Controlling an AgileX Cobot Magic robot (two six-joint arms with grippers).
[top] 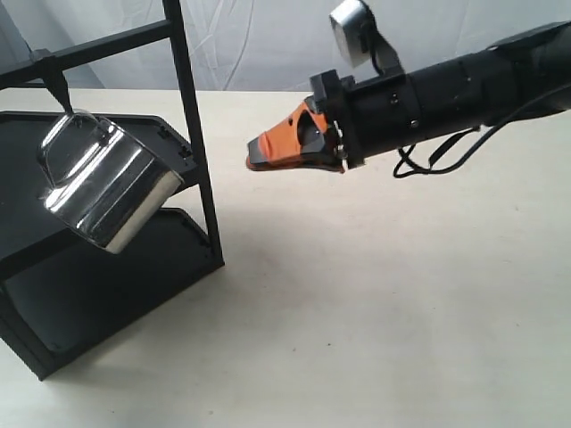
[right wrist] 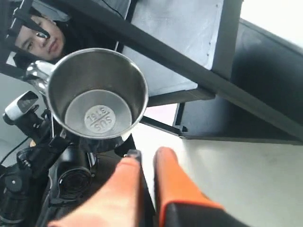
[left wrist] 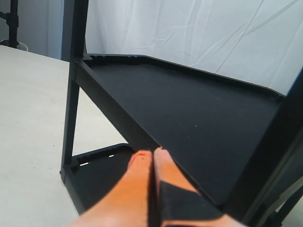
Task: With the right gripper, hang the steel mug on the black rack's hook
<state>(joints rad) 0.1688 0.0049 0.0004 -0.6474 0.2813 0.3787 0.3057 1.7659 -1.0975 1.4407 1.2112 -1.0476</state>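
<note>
The steel mug is mirror-glossy metal, the black rack matt, the table smooth pale wood.

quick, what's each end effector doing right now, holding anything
Left end effector: closed, holding nothing.
Right end effector: closed, empty; steel mug hangs on the hook.

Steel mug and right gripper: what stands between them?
In the exterior view, the black rack's front upright post stands between the steel mug and the right gripper; otherwise bare table.
</note>
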